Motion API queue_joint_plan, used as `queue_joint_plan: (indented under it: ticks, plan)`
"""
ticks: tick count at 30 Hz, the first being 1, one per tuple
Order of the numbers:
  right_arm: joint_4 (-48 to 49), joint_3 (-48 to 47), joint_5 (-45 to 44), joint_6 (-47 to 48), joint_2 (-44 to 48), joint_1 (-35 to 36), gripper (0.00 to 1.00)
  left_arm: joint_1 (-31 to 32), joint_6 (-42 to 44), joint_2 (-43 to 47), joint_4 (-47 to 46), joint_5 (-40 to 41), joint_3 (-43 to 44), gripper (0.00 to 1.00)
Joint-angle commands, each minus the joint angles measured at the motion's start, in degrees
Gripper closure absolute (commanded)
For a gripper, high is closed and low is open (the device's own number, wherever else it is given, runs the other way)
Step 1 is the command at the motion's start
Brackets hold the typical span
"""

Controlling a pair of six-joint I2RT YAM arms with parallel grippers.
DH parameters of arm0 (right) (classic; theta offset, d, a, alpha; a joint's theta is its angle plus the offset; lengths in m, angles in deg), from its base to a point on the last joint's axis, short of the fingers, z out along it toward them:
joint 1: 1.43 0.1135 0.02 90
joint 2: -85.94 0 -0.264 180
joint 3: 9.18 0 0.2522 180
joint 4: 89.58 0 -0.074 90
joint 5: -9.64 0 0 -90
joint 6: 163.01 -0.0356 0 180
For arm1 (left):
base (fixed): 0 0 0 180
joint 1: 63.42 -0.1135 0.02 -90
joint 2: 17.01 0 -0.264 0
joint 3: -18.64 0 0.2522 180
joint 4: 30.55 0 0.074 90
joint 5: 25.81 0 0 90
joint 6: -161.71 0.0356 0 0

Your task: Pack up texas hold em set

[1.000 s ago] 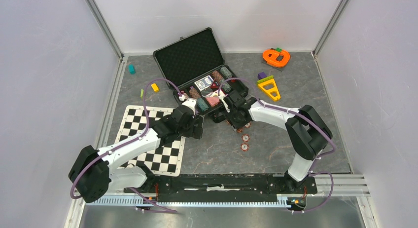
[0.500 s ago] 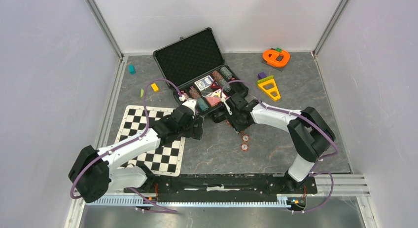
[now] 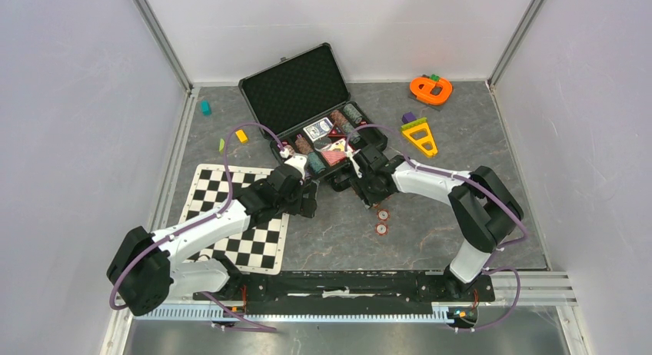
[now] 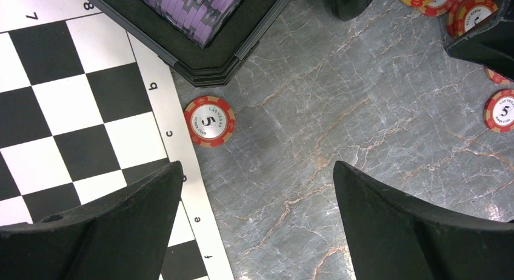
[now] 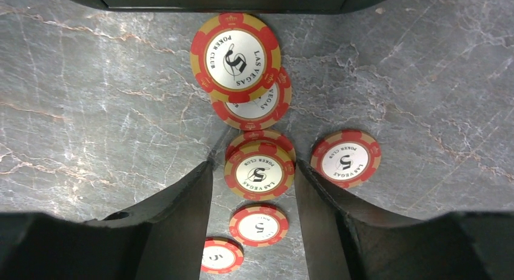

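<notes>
While the right gripper (image 5: pixel 251 171) hangs low over the marbled table (image 5: pixel 91 110), a two-chip stack (image 5: pixel 259 176) lies squarely between its fingers. The right finger meets the stack's rim and a thin gap shows at the left finger, so the jaws stand parted and no grip is confirmed. Red-and-white poker chips counted in the right wrist view: seven
- an overlapping pair (image 5: pixel 235 57) lies just ahead of the stack, close to the edge of the black briefcase (image 3: pixel 296 90)
- two form the stack
- one lies just right of it, beside the right finger
- two lie nearer the wrist, between the fingers

Legible faces read "LAS VEGAS", "POKER CLUB" and "5".

The left gripper (image 4: pixel 257 171) is spread wide over bare table, with nothing between its fingers. One lone chip (image 4: pixel 209 121), marked "LAS VEGAS 5", lies ahead and to the left of that gripper, just beside the edge of the checkered mat (image 4: pixel 60 110) and just off the briefcase's corner. A purple chip stack (image 4: pixel 194 7) lies inside that corner. The mat border shows "7", "8", "c", "e" and "f".

In the top view the briefcase stands open at the far middle of the table, foam-lined lid tilted back, with both grippers at its near edge. Inside are chip rows and one blue card deck (image 3: pixel 317 130). Two loose chips (image 3: pixel 382 214) lie on the table near the right gripper
</notes>
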Motion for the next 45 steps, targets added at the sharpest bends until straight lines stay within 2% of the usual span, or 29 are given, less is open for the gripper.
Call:
queue_joint_plan:
  ticks: [1,5,13,16,20,40,45]
  plan:
    - [2.4,1.8,3.2,-0.9,-2.2,-0.3,0.43,-0.2,0.2,1.1,-1.1,0.1,2.1,0.01]
    - [2.5,1.7,3.8,-1.0,-3.2,-0.5,0.48,-0.2,0.2,1.0,-1.1,0.4,2.1,0.01]
    - [1.4,1.9,0.7,-1.3,-3.2,-0.8,0.48,-0.3,0.0,1.9,-1.1,1.3,1.8,0.0]
    - [1.6,2.3,1.5,-0.9,-3.0,-0.8,0.56,-0.3,0.2,1.6,-1.1,1.2,2.0,0.0]
    - [1.9,1.9,2.6,-1.0,-1.3,-0.8,0.59,-0.3,0.0,1.3,-1.5,0.4,2.0,0.0]
    - [-1.7,-2.8,1.6,-2.1,7.2,-0.9,0.61,-0.4,-0.5,2.6,-1.6,-0.4,2.3,0.0]
    - [-0.3,-3.7,1.4,-1.6,9.2,-1.1,0.62,-1.2,-1.3,2.4,-3.1,-4.2,3.5,0.0]
